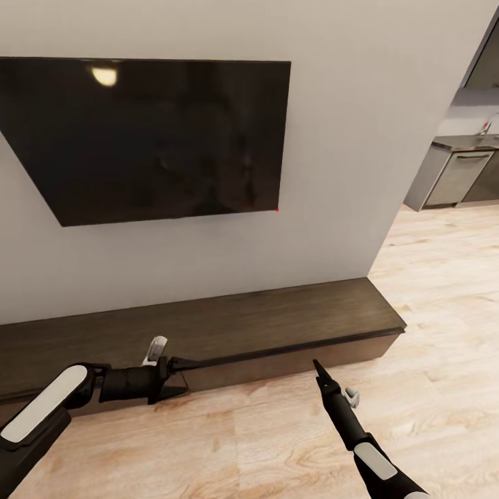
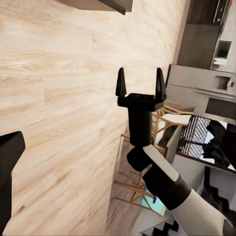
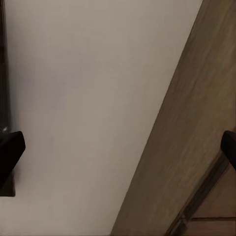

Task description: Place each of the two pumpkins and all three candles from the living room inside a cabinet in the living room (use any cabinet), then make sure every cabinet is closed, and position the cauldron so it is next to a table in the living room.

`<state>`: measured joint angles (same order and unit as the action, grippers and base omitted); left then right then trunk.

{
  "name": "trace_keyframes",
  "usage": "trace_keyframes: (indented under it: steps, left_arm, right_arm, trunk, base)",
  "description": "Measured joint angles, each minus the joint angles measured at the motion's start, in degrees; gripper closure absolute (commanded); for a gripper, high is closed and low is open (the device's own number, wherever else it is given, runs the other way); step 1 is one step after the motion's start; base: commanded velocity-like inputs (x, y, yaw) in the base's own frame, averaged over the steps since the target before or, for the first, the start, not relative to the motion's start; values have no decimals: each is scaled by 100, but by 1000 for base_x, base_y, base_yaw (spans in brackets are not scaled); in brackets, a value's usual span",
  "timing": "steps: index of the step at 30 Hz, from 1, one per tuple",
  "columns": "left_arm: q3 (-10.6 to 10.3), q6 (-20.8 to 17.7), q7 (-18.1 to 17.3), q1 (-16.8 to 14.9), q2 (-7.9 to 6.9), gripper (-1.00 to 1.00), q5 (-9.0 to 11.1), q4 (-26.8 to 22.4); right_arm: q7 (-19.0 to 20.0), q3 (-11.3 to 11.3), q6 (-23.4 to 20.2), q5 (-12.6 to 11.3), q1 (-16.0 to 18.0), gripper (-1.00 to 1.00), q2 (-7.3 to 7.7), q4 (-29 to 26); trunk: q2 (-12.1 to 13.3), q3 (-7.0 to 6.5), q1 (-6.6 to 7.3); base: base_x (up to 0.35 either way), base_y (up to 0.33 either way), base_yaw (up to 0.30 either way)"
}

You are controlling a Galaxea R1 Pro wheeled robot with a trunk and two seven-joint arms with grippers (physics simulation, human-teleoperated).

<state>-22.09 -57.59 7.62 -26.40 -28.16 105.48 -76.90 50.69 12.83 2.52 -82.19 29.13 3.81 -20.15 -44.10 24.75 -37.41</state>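
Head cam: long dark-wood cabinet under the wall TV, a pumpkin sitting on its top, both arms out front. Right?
Not quite: the head view shows the cabinet top bare, with no pumpkin on it. The rest holds: it runs under the wall TV, with both arms out front.

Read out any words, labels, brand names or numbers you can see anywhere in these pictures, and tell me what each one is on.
None can be read.
The television screen is blank and dark, with no visible brand mark.
The cabinet has plain wood panels, no label.
The kitchen appliances in the background are too small to show any marking.
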Motion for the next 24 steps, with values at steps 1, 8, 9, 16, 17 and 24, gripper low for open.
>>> trace_keyframes:
  steps: [1,8,9,16,17,24]
  left_arm:
    - [-7,1,-1,0,-3,-100,23,-2]
    - [-209,3,-2,0,-4,-100,328,-129]
    - [-225,3,-4,0,-3,-100,341,-143]
    - [-252,4,-1,0,-15,-100,549,-232]
    - [-253,4,-2,0,-13,-100,562,-236]
    - [-254,4,0,0,-9,-100,593,-243]
  right_arm:
    - [2,0,-2,-7,0,-100,0,0]
    - [6,4,-5,-19,0,-100,0,-3]
    - [6,4,-5,-19,0,-100,0,-4]
    - [6,4,1,-67,0,-100,-4,5]
    - [6,4,1,-91,0,-100,-4,6]
    - [-8,6,11,-139,0,-100,-20,16]
  trunk:
    - [-40,18,-22]
    - [-321,144,-176]
    - [-362,162,-198]
    - [-643,288,-352]
    - [-683,306,-374]
    - [-964,432,-528]
  base:
    - [0,0,0]
    - [0,0,0]
    - [0,0,0]
    - [0,0,0]
    - [0,0,0]
    - [0,0,0]
